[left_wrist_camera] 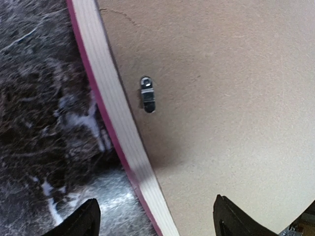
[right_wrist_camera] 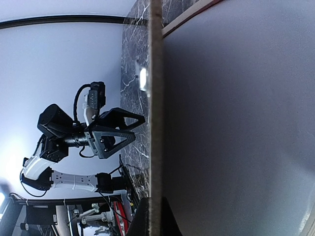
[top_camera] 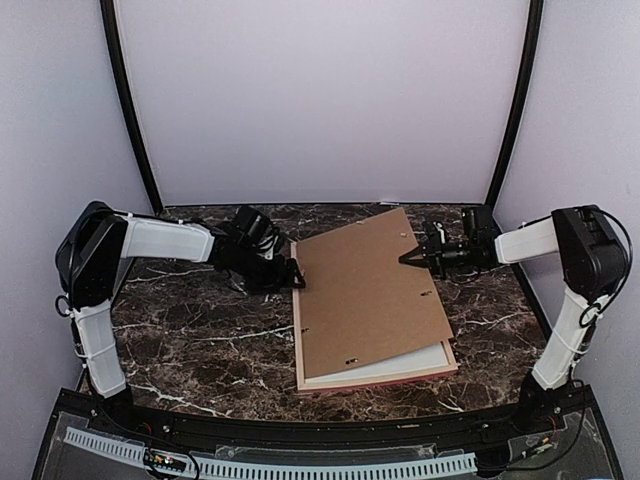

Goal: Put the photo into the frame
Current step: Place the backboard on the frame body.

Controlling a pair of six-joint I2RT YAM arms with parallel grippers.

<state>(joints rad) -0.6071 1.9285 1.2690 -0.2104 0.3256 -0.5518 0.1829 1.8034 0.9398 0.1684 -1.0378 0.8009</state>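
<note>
At left centre of the top view, the left gripper (top_camera: 287, 276) gapes wide and holds nothing, its jaws straddling the left rail of the frame (top_camera: 297, 340), which lies face down mid-table. The backing board (top_camera: 370, 285) lies skewed over it. At right, the right gripper (top_camera: 412, 258) is pinched shut on the board's edge. The step looks like closing up, so next the board needs squaring into the recess. The photo is hidden — the white strip (top_camera: 385, 366) underneath could be mat or print.

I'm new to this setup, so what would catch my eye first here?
A big brown board lies askew over the pink-edged frame mid-table, with the right gripper pinching its right edge. The left gripper hangs open at the frame's left edge.
</note>
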